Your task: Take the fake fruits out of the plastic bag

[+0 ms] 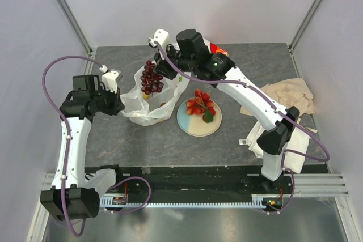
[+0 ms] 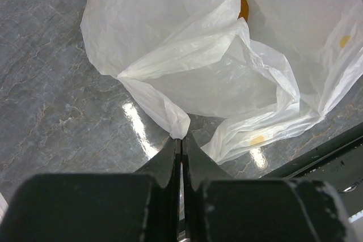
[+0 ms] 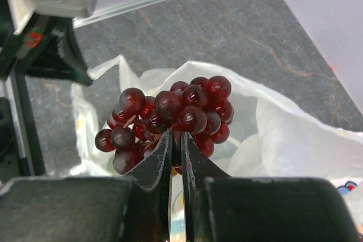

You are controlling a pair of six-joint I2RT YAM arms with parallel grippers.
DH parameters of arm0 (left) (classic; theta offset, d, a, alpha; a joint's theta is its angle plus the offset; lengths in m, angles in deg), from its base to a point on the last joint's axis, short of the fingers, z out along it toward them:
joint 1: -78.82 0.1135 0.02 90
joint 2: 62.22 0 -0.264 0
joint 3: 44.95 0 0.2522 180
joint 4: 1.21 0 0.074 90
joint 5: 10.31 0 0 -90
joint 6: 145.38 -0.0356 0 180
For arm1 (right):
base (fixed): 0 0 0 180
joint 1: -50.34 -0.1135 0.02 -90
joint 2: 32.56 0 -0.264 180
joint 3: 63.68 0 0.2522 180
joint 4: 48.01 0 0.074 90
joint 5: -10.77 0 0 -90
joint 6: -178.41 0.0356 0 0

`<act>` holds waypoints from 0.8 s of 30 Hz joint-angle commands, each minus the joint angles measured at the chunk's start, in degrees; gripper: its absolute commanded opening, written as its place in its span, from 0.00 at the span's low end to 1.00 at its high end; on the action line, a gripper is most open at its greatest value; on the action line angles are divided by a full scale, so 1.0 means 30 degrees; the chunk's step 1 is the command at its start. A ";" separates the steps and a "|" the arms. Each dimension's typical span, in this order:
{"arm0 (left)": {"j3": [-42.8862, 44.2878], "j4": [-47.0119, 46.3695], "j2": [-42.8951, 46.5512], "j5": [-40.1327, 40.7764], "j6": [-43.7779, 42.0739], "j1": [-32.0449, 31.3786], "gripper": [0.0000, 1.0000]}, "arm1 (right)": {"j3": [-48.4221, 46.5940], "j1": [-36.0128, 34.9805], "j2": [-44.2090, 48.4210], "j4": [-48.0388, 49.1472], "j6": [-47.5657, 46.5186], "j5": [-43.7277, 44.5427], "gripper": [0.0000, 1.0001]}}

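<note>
Your right gripper (image 3: 177, 140) was clenched on the grape bunch (image 3: 170, 111), which hung just above the mouth of the plastic bag (image 3: 283, 134), while your left gripper (image 2: 181, 140) pinched a bag fold at nine o'clock. You needed to lift clear of the rim before swinging toward the plate (image 1: 193, 130) at four o'clock. On it the red-and-yellow fruits crowded the twelve o'clock side; the six o'clock half lay bare, well inside the edge of the table (image 1: 142, 145).
</note>
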 commanded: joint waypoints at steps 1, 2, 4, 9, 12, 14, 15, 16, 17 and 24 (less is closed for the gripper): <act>0.0299 -0.1022 -0.0342 0.0383 0.0726 0.0021 0.02 | -0.0724 -0.0073 0.2460 -0.2045 -0.0534 -0.0939 0.00; 0.0328 -0.1081 -0.0400 0.0412 0.0726 0.0021 0.02 | -0.0520 -0.0073 0.2812 -0.2686 -0.0709 -0.0998 0.00; 0.0357 -0.1081 -0.0517 0.0471 0.0755 -0.0008 0.02 | 0.0358 -0.0073 0.4100 -0.3246 -0.0885 -0.1319 0.00; 0.0445 -0.1111 -0.0752 0.0501 0.0726 0.0021 0.02 | 0.4039 -0.0073 0.7294 -0.4859 -0.2757 -0.2229 0.00; 0.0503 -0.1140 -0.0927 0.0530 0.0755 0.0021 0.01 | 0.6444 -0.0073 0.8585 -0.5007 -0.4276 -0.1966 0.00; 0.0707 -0.1140 -0.1074 0.0472 0.0842 0.0021 0.02 | 0.7243 -0.0073 0.8908 -0.4948 -0.5130 -0.1995 0.00; 0.0825 -0.1111 -0.1132 0.0413 0.0872 -0.0008 0.02 | 0.7826 -0.0073 0.8939 -0.4861 -0.5772 -0.1966 0.00; 0.0942 -0.1111 -0.1220 0.0239 0.0930 0.0021 0.02 | 0.8035 -0.0073 0.8968 -0.4715 -0.6127 -0.1966 0.00; 0.1175 -0.1082 -0.1221 0.0150 0.1047 0.0021 0.02 | 0.8269 -0.0073 0.8968 -0.4598 -0.6478 -0.2053 0.00; 0.2407 -0.0437 -0.1485 -0.1871 0.2131 -0.0008 0.02 | 1.0231 -0.0073 0.7915 -0.4012 -0.8677 -0.1703 0.00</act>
